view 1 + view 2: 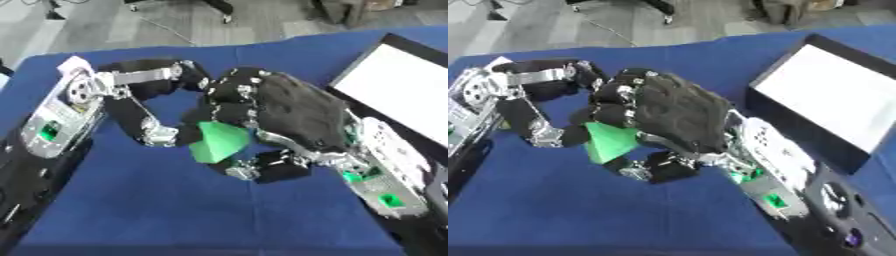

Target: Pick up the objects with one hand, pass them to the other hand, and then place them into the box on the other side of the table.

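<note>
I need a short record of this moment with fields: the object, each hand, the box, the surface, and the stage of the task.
object: green block, angular, held above the cloth between both hands
right hand: fingers curled round the green block, back of hand facing the camera
left hand: fingers curved at the block's left side; contact cannot be told
box: black walls, white inside, at the table's right side, nothing seen in it
surface: blue cloth
stage: handover between hands, block not yet in the box
</note>
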You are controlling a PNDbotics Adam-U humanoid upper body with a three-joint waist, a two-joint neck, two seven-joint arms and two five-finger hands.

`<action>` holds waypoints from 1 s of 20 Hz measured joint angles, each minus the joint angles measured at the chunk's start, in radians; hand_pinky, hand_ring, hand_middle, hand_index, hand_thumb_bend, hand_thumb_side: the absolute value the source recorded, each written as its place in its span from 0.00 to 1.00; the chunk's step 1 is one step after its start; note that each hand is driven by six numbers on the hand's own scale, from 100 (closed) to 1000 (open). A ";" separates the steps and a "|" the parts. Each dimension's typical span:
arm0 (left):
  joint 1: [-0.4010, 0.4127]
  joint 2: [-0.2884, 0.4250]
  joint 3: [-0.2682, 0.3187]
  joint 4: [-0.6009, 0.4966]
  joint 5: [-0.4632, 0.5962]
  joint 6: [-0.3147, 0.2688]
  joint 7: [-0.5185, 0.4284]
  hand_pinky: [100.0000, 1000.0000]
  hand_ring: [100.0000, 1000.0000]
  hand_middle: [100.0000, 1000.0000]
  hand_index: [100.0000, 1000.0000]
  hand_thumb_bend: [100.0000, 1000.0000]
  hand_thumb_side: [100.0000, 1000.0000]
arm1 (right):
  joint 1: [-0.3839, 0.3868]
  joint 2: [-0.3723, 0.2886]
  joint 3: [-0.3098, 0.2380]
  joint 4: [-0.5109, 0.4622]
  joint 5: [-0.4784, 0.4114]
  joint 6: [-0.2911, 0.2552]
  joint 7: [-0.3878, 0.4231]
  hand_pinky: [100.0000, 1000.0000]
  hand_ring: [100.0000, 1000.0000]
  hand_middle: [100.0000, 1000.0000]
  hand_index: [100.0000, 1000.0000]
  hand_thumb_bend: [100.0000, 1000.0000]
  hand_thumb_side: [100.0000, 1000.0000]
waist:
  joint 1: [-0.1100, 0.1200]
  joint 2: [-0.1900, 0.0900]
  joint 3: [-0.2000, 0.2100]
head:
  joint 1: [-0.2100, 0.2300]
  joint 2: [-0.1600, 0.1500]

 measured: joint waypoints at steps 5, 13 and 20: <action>0.000 0.004 0.000 0.000 0.000 -0.005 -0.003 0.79 0.69 0.75 0.78 0.00 0.53 | 0.000 0.000 0.002 0.003 0.003 -0.002 -0.003 0.68 0.58 0.10 0.76 0.00 0.03 | 0.001 0.000 0.000 | 0.000 0.000; 0.000 0.009 -0.003 0.000 0.000 -0.014 0.001 0.79 0.70 0.76 0.79 0.00 0.54 | -0.001 0.000 0.002 0.004 0.010 -0.003 -0.004 0.68 0.58 0.10 0.76 0.00 0.03 | 0.001 0.000 -0.001 | 0.000 0.000; 0.000 0.009 -0.002 0.000 0.000 -0.018 0.004 0.78 0.69 0.72 0.75 0.00 0.54 | -0.001 0.000 0.003 0.004 0.010 -0.003 -0.004 0.68 0.58 0.10 0.76 0.00 0.04 | 0.001 0.000 -0.001 | 0.000 0.000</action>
